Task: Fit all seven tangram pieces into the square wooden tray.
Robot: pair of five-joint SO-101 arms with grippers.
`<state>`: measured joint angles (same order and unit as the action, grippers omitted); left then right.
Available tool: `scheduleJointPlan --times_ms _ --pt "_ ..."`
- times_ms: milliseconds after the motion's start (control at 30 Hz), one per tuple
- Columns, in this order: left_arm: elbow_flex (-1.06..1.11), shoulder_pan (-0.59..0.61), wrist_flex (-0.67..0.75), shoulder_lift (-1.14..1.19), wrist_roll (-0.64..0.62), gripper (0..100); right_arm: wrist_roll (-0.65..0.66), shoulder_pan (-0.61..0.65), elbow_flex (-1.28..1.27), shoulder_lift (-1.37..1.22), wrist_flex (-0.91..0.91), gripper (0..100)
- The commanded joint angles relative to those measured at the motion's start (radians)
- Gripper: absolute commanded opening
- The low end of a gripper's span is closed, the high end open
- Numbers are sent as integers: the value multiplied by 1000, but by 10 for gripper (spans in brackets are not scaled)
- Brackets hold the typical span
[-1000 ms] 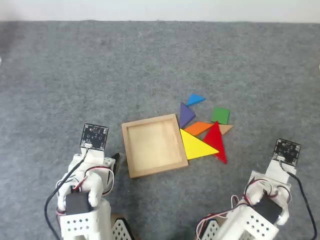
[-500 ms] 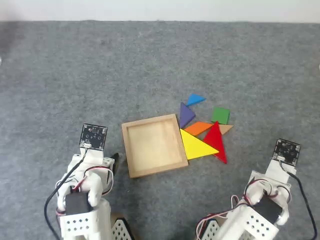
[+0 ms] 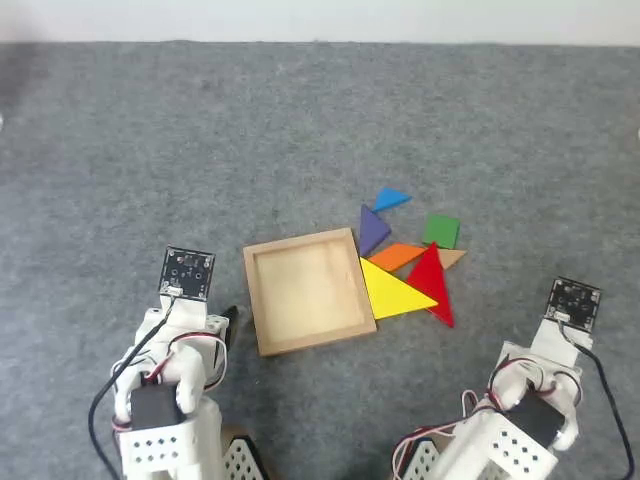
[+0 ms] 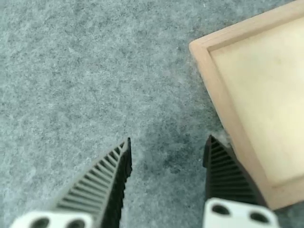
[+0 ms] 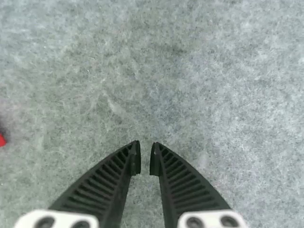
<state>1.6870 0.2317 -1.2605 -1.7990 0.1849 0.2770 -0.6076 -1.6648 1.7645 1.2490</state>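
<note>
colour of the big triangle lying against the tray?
The triangle beside the tray is yellow; the high view shows it best.

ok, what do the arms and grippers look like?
The left arm and right arm: white plastic, black servos, black and red cables, square black wrist board. The left gripper and right gripper: black ribbed tapering fingers on white bases.

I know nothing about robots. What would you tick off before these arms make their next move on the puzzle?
1. Tray empty and lying flat: ok.
2. Seven pieces in sight beside it: ok.
3. Left jaws open, holding nothing: ok.
4. Right jaws open for a pick: not ok, they are shut.
5. Red triangle clear of the orange piece: not ok, they touch.
</note>
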Motion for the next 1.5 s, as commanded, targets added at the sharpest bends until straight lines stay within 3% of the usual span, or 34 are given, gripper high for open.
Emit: scheduleJointPlan --times_ms 0,667,767,933,1067,1167,1300,1467 --pt "-4 2 -5 -18 6 241 12 -5 -20 -5 10 59" --pt "-4 2 -5 -18 6 241 12 19 -20 -5 8 62" --pt "-4 2 -5 -18 6 241 12 101 -20 -5 4 62" --pt "-4 2 -5 -18 6 241 21 377 -21 -5 -77 62" --pt "-4 -2 -5 -18 6 241 253 414 40 -4 -240 63" --pt "-4 0 -5 -18 6 241 186 447 203 -45 -211 63" --pt "-4 0 -5 -18 6 241 181 593 473 -268 -76 63" --pt "-4 2 -5 -18 6 241 69 757 779 -746 -36 63"
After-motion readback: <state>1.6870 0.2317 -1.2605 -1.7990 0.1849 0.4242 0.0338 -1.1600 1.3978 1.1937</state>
